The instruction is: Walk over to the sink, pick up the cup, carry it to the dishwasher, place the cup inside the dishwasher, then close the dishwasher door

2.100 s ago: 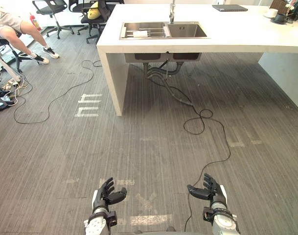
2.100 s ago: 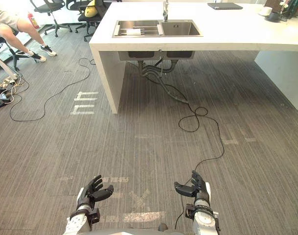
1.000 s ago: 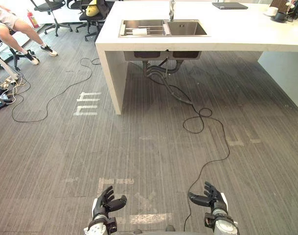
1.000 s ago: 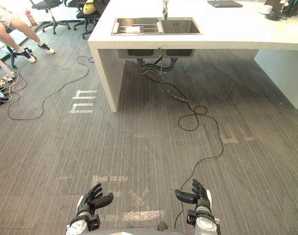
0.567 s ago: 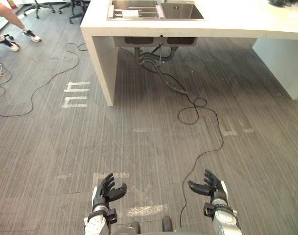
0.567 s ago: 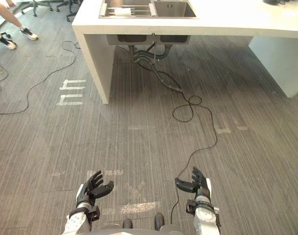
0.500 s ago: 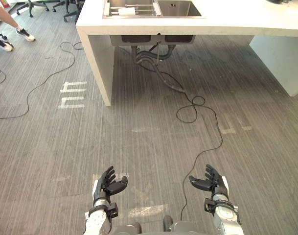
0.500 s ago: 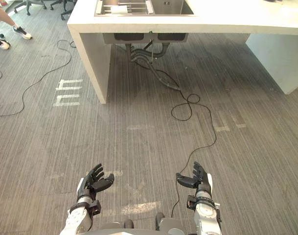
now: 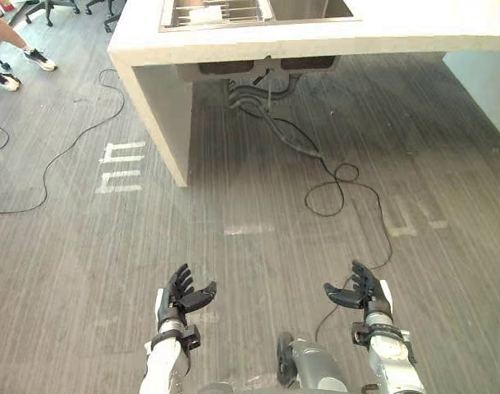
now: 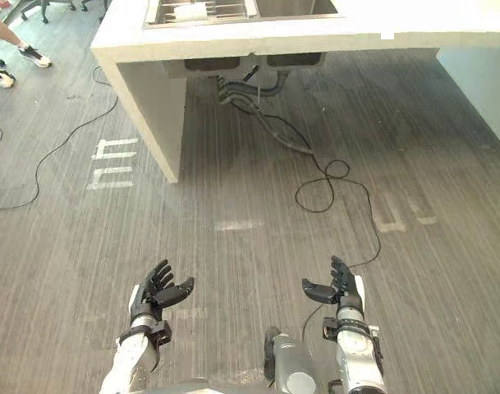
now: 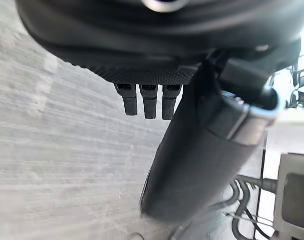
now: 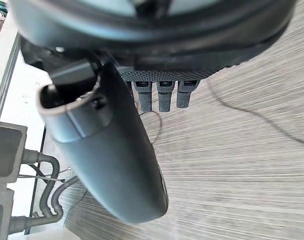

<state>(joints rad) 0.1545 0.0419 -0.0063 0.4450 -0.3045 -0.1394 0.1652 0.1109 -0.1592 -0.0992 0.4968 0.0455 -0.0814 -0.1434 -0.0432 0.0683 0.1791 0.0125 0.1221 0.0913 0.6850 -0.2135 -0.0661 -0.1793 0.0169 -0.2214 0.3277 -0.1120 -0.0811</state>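
**Two open hands, one sink ahead: approach to the counter**

Both eye views have shifted since half a second ago. Your camera has moved forward, so the counter point(image 9: 233, 37) and its sink point(image 9: 311, 8) now stand nearer and larger at the top edge. The things themselves have not moved.

Your left hand point(image 9: 182, 297) and right hand point(image 9: 360, 294) remain low in front of you, well apart. As before, the fingers are spread and straight with the thumbs out, and they hold nothing. Each wrist view shows its own straight fingers over the bare floor point(image 9: 233, 271).

Count as follows:
- One counter, bearing one sink of two basins.
- One white object point(image 9: 204, 14), lying on the rack in the left basin. It is too small for you to tell whether it is the cup.
- One bundle of grey pipes point(image 9: 258, 90), hanging under the sink.
- One cluster of white tape marks point(image 9: 118, 168), on the floor to the left of the counter's end panel.
- One person's leg point(image 9: 3, 31) at the top left, with two shoes point(image 9: 38, 57) resting on the floor, well apart from both of your hands
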